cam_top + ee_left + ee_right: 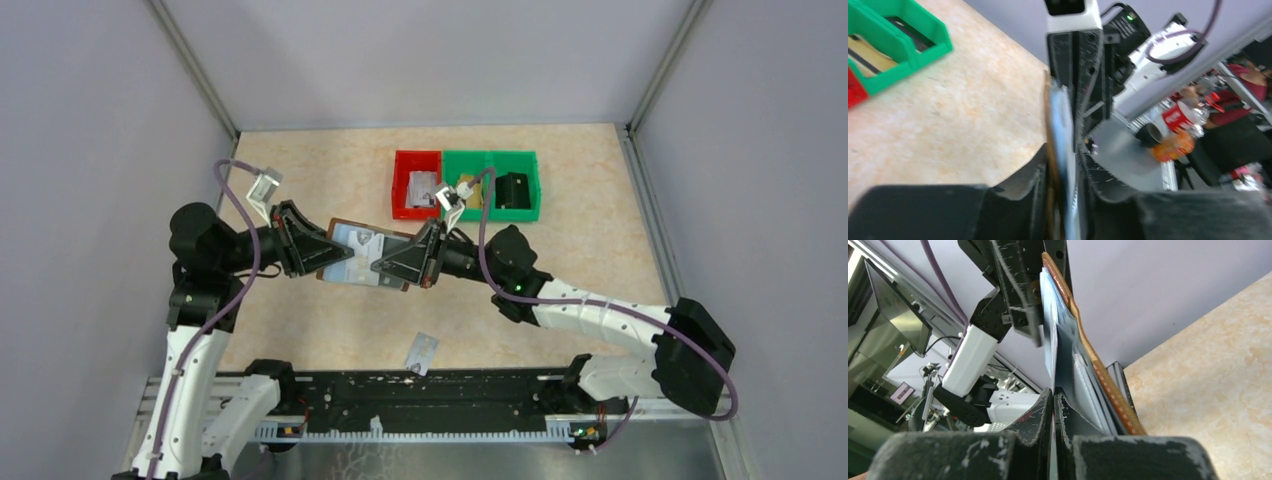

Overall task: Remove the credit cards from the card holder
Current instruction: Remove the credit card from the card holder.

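The brown leather card holder (360,283) hangs open in the air between both grippers, above the middle of the table. Pale blue credit cards (360,241) show in its pockets. My left gripper (322,250) is shut on the holder's left side; its wrist view shows the jaws (1063,155) clamped on the brown edge (1050,120) and a blue card (1061,117). My right gripper (402,258) is shut on the edge of a thin pale card (1050,347), with the holder's stitched edge (1098,371) just beside it. Another card (424,352) lies loose on the table near the front.
A red bin (417,154) and two joined green bins (490,155) stand at the back centre, each with small items inside. The green bin (908,47) also shows in the left wrist view. Grey walls enclose the table on three sides.
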You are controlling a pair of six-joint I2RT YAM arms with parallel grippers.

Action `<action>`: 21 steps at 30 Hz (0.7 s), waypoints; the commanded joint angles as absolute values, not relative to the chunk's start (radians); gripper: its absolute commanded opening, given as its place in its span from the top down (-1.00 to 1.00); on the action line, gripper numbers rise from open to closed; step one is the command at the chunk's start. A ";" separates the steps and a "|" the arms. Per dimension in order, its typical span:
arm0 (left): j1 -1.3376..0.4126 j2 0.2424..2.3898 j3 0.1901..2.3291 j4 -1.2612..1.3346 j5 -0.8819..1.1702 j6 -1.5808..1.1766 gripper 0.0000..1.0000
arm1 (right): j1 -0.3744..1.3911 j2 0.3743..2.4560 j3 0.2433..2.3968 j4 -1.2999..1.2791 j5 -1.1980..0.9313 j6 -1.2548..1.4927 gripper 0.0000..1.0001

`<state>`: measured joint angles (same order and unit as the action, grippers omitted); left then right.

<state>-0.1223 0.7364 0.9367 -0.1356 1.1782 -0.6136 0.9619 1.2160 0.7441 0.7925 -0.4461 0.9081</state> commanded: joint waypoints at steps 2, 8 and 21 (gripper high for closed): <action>-0.124 0.733 0.991 -0.310 0.975 -0.368 0.72 | 0.974 1.204 0.789 0.836 -0.430 0.879 1.00; -0.124 0.733 1.027 -0.287 1.060 -0.401 0.84 | 0.923 1.118 0.716 0.791 -0.423 0.872 1.00; -0.124 0.765 1.079 -0.345 0.943 -0.346 0.89 | 0.877 1.019 0.663 0.728 -0.416 0.877 1.00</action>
